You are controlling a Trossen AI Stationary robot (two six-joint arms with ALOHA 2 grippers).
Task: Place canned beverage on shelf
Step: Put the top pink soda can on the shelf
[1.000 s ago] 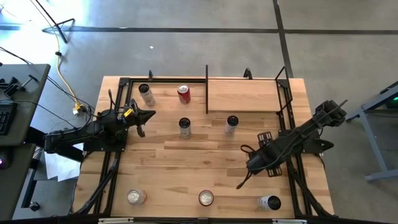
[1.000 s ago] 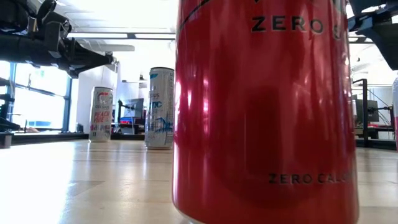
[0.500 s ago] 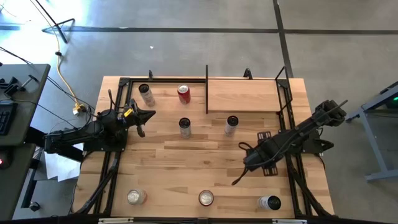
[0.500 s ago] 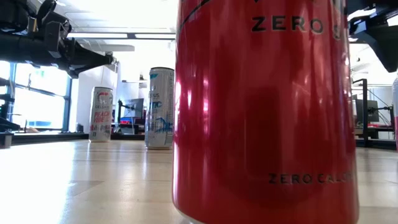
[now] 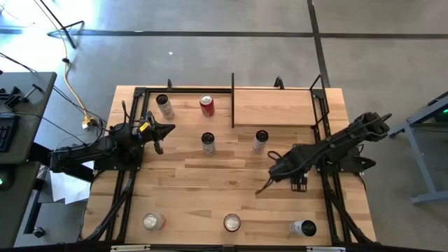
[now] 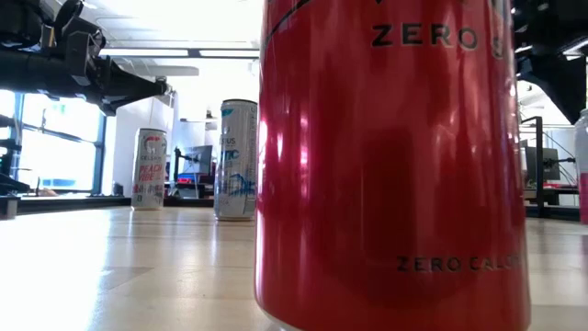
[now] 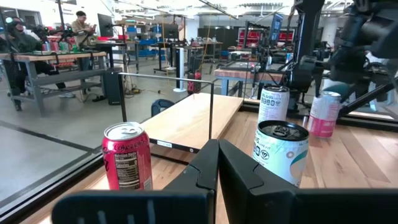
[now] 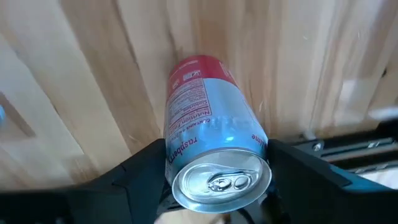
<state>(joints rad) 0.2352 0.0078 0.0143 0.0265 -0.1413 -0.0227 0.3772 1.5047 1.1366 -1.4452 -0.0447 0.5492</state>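
the right gripper (image 5: pixel 274 170) hangs over the right middle of the table (image 5: pixel 210 189), its fingers (image 8: pixel 140 171) closed against both sides of a red and pale blue can (image 8: pixel 211 130). the wrist view looks down on the can's lid, with bare planks past its far end. the arm hides the can from above, so whether it is clear of the wood cannot be told. the step in hand looks like the carry: can gripped, not yet on the shelf (image 5: pixel 273 106). the shelf lies farther back and its top is bare. a loose can (image 5: pixel 260 140) stands between gripper and shelf, just before the front edge. the next move calls for lifting over that edge, passing the loose can, then setting the held can upright before letting go. the left gripper (image 5: pixel 159 133) waits at the left side, fingers pressed together.
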